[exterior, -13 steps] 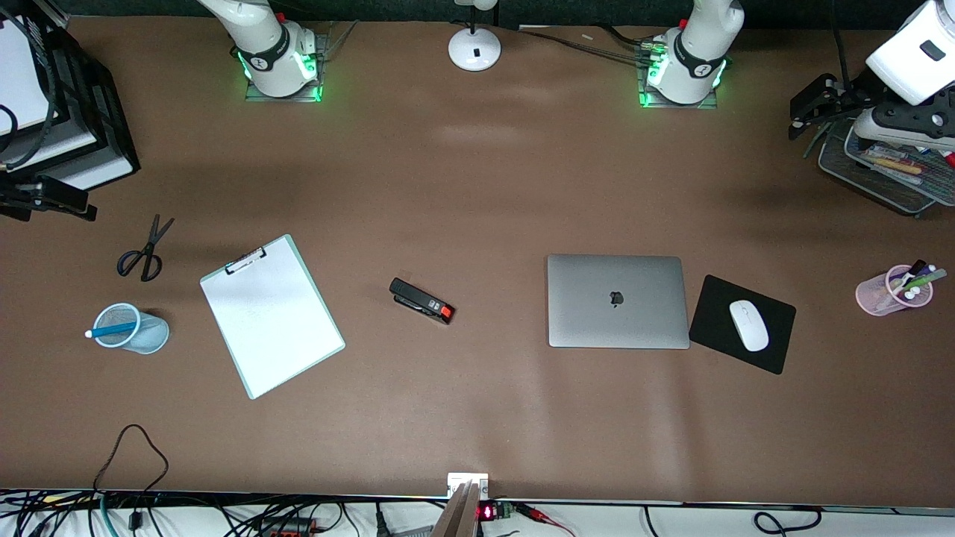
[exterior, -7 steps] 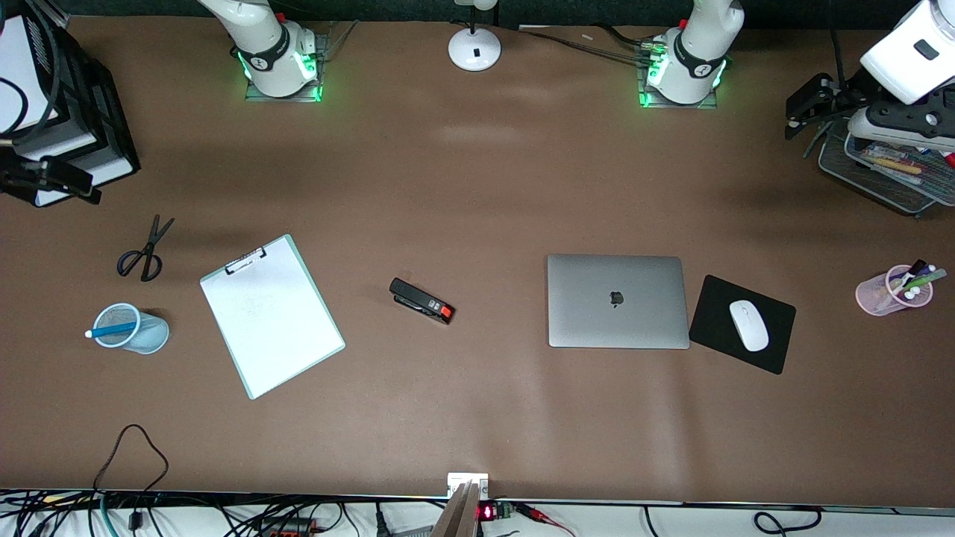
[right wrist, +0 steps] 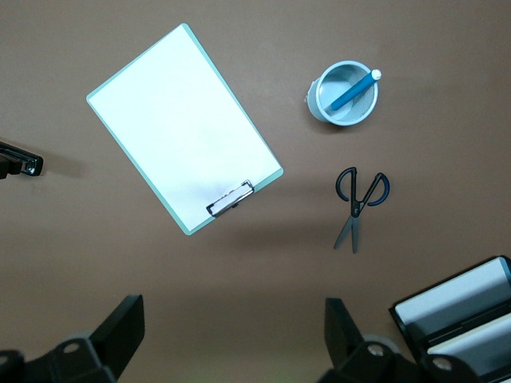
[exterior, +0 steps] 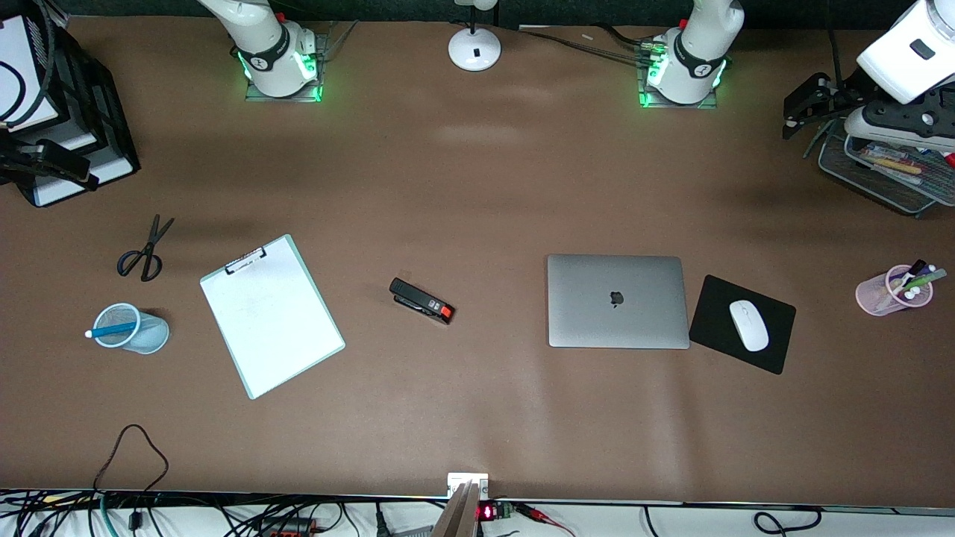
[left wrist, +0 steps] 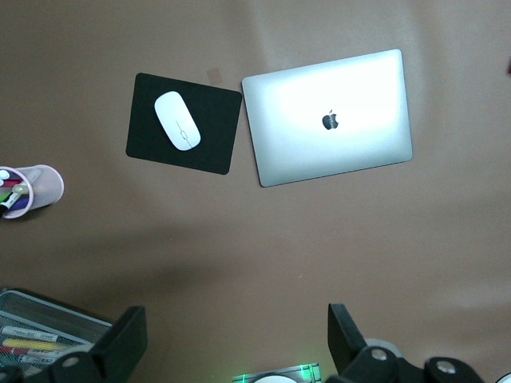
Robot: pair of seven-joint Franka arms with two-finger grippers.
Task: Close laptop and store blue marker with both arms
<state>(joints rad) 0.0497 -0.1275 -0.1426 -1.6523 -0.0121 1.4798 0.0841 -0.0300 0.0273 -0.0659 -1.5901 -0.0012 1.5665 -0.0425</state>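
The right gripper [right wrist: 231, 311] hangs released, its two fingers spread wide with nothing between them and touching nothing. On the front view's clock face it is at nine o'clock, over the edge of a black file tray [exterior: 112, 142].

The left gripper [left wrist: 235, 315] is likewise wide open and empty. It is at two o'clock, over the desk [exterior: 477, 186] just beside a wire-mesh tray [exterior: 880, 183] of pens.

The right wrist view shows the blue marker [right wrist: 351, 92] plainly. It is bright blue, and it leans in a pale-blue cup [right wrist: 323, 108] with its white cap poking over the rim. That view also takes in the scissors [right wrist: 357, 199] and the clipboard [right wrist: 180, 124], but only a corner of the stapler [right wrist: 20, 159].

The front view shows the stapler whole, at the desk's middle. In that view the cup is at eight o'clock on the desk, toward the right arm's end, with the scissors at twelve o'clock from it and the clipboard at three.

The left wrist view shows the laptop [left wrist: 331, 120] shut flat, silver-grey, its dark logo facing up. On the front view's clock face the laptop is at four o'clock on the desk. The black mouse pad [left wrist: 215, 152] lies just beside the laptop at three o'clock, with a white mouse [left wrist: 177, 132] on it. A pink cup [left wrist: 44, 187] of pens lies well apart, toward the left arm's end.

Only the front view shows the lamp base [exterior: 474, 48] whole, at twelve o'clock.
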